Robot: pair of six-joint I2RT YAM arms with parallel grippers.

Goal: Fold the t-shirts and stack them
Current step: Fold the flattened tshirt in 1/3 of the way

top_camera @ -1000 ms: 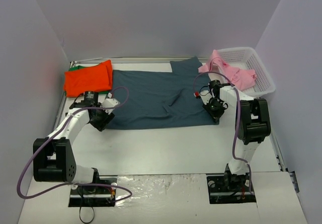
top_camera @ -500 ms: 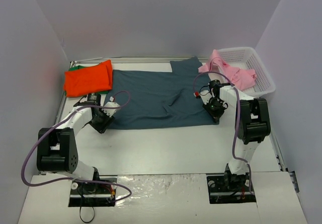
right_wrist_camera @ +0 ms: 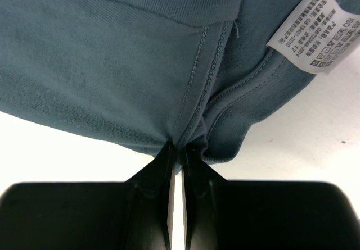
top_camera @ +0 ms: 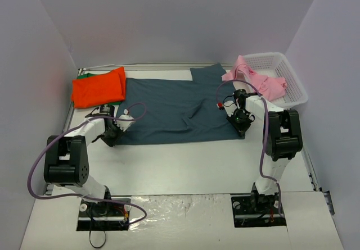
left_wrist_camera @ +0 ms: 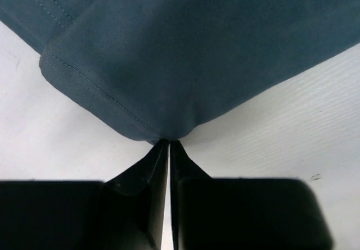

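Note:
A dark slate-blue t-shirt (top_camera: 174, 107) lies spread flat across the middle of the table. My left gripper (top_camera: 111, 135) is at its near left corner. In the left wrist view the left gripper (left_wrist_camera: 169, 143) has its jaws pressed together on the rounded hem of the slate-blue t-shirt (left_wrist_camera: 185, 48). My right gripper (top_camera: 241, 123) sits at the near right corner. There the right gripper (right_wrist_camera: 179, 148) is shut on a bunched seam of the shirt (right_wrist_camera: 112, 64), beside a white care label (right_wrist_camera: 318, 31). A folded orange-red t-shirt (top_camera: 98, 87) lies at the back left on a green one (top_camera: 83, 76). A pink t-shirt (top_camera: 256, 81) hangs over the basket's edge.
A white lattice basket (top_camera: 289, 76) stands at the back right against the wall. Grey walls close in the table on the left, back and right. Bare white table (top_camera: 185, 166) runs between the blue shirt and the arm bases.
My left gripper has stayed at the blue shirt's near left corner, with the left arm's elbow swinging back. The right arm has not moved.

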